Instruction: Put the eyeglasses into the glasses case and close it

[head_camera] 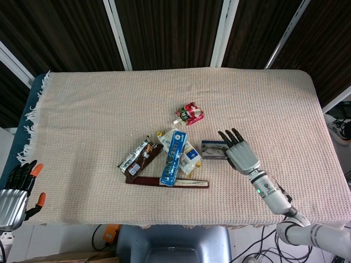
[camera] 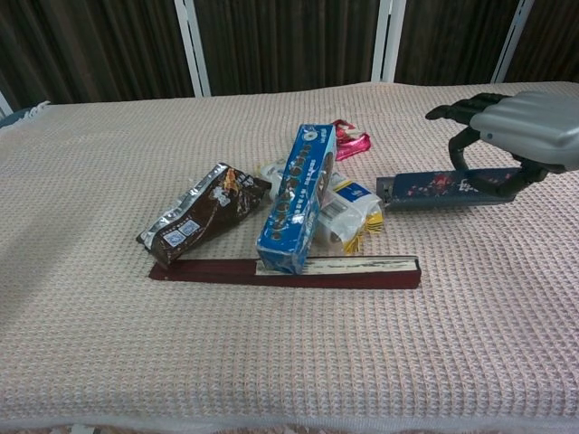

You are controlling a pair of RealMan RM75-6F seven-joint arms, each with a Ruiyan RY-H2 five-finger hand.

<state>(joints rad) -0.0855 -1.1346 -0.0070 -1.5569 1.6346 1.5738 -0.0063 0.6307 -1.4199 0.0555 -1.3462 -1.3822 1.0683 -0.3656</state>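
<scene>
The eyeglasses lie in the open glasses case. My right hand (head_camera: 239,154) (camera: 518,129) grips the right end of the flat dark blue case (head_camera: 213,149) (camera: 432,189), fingers curled over it. The case lies level, just right of a pile of snacks. My left hand (head_camera: 13,193) hangs off the table's near left corner, fingers apart and holding nothing; the chest view does not show it.
The pile holds a blue box (head_camera: 173,157) (camera: 297,199) lying across the top, a brown bag (head_camera: 138,157) (camera: 204,212), a white-yellow packet (head_camera: 190,157) (camera: 348,212) and a long dark red box (head_camera: 167,182) (camera: 285,271). A red wrapper (head_camera: 190,113) (camera: 348,140) lies behind them.
</scene>
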